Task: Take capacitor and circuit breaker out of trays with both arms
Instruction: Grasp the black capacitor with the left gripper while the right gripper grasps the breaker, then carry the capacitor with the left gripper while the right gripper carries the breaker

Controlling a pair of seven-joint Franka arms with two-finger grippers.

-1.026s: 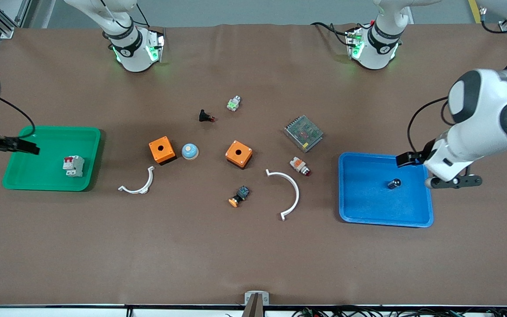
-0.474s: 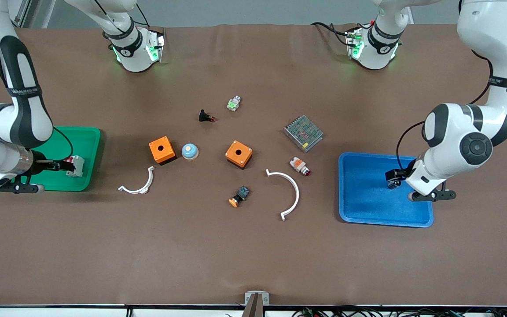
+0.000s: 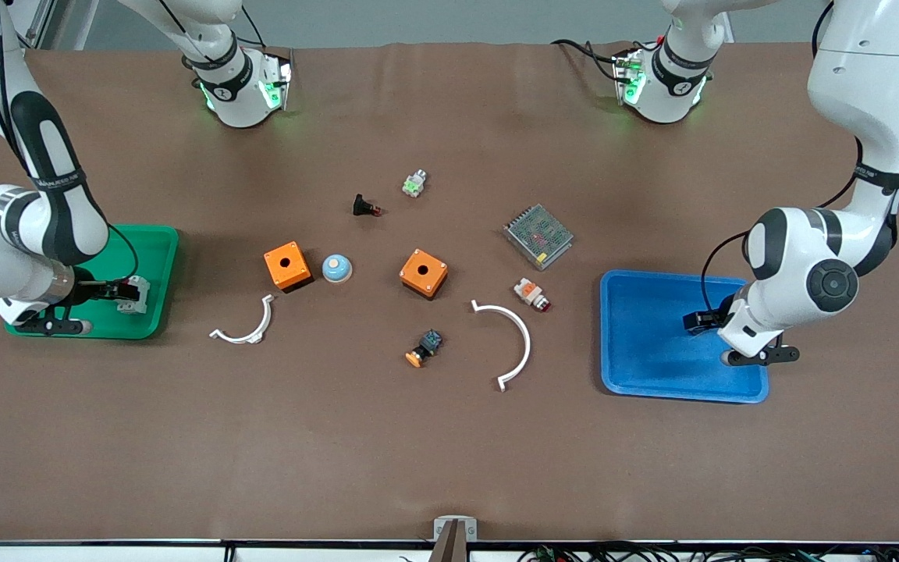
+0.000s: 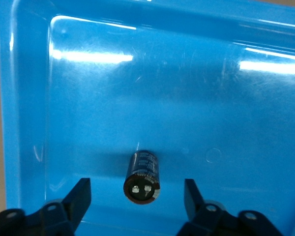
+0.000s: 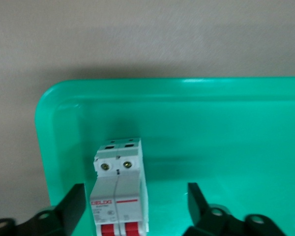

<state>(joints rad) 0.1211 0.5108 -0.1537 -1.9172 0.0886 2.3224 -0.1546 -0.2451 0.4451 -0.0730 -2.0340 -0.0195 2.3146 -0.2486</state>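
The capacitor [image 4: 143, 176], a tiny black cylinder, lies on the floor of the blue tray [image 3: 644, 351] at the left arm's end of the table. My left gripper [image 3: 698, 320] is low in that tray and open. In the left wrist view [image 4: 136, 189] its fingers stand on either side of the capacitor with a gap on each side. The breaker [image 3: 137, 295], white with red levers, lies in the green tray [image 3: 149, 250]. My right gripper [image 3: 123, 292] is open around it. In the right wrist view [image 5: 135, 191] its fingers flank the breaker [image 5: 119, 196] without touching it.
Between the trays lie two orange boxes [image 3: 287, 266] [image 3: 423, 273], a blue-topped button [image 3: 336, 268], two white curved pieces [image 3: 246, 328] [image 3: 512, 336], a metal mesh box [image 3: 538, 236], a white-and-orange part [image 3: 532, 294], a black red-tipped part [image 3: 366, 207] and an orange button [image 3: 424, 348].
Both arms have swung in and come down. The left gripper moved over the blue tray to the capacitor. The right gripper moved across the green tray to the breaker.
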